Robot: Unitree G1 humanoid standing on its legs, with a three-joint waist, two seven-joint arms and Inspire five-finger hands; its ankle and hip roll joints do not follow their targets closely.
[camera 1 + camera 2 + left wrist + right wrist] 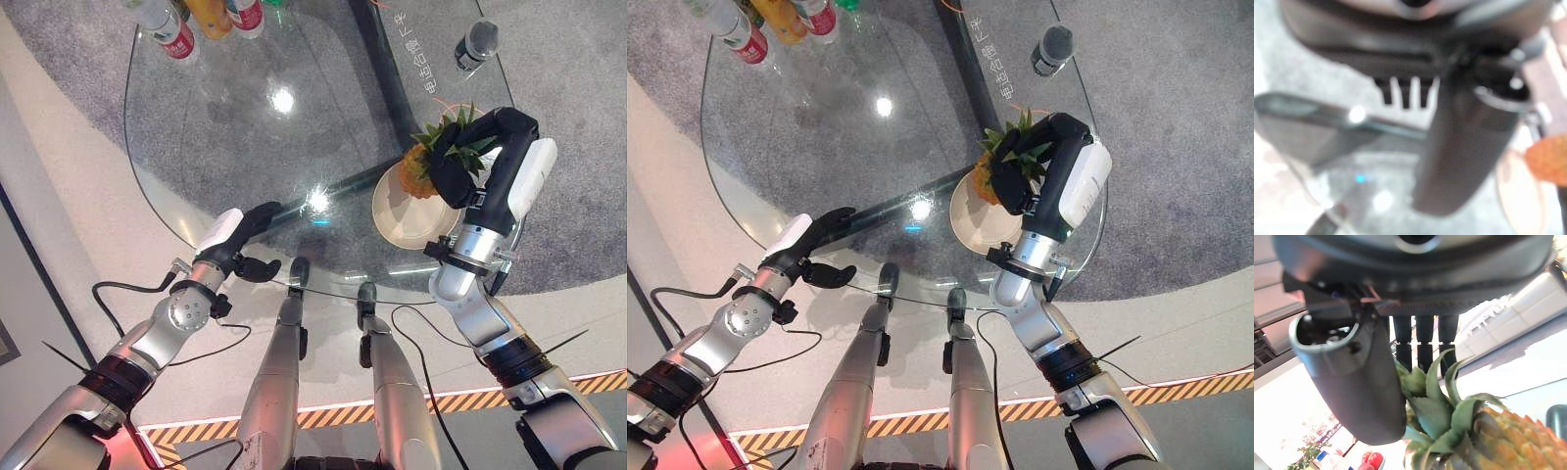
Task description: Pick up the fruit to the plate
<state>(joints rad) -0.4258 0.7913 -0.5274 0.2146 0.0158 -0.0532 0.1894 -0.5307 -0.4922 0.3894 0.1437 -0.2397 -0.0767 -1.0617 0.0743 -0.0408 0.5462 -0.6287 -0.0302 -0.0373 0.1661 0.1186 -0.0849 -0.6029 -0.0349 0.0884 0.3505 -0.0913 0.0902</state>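
Note:
A pineapple (416, 172) with an orange body and green crown hangs at the far rim of a round cream plate (407, 223) on the right of the glass table. My right hand (458, 164) comes from the side and is shut on the crown; the right wrist view shows the thumb (1359, 382) and fingers pinching the leaves, with the fruit's body (1503, 435) below. Whether the fruit touches the plate I cannot tell. My left hand (250, 233) rests open at the table's near edge, holding nothing.
The glass table (245, 127) has a curved near edge. Several drink bottles (176, 34) stand at its far left corner, and a dark bottle (475, 44) stands at the far right behind the plate. Striped tape (333, 416) marks the floor.

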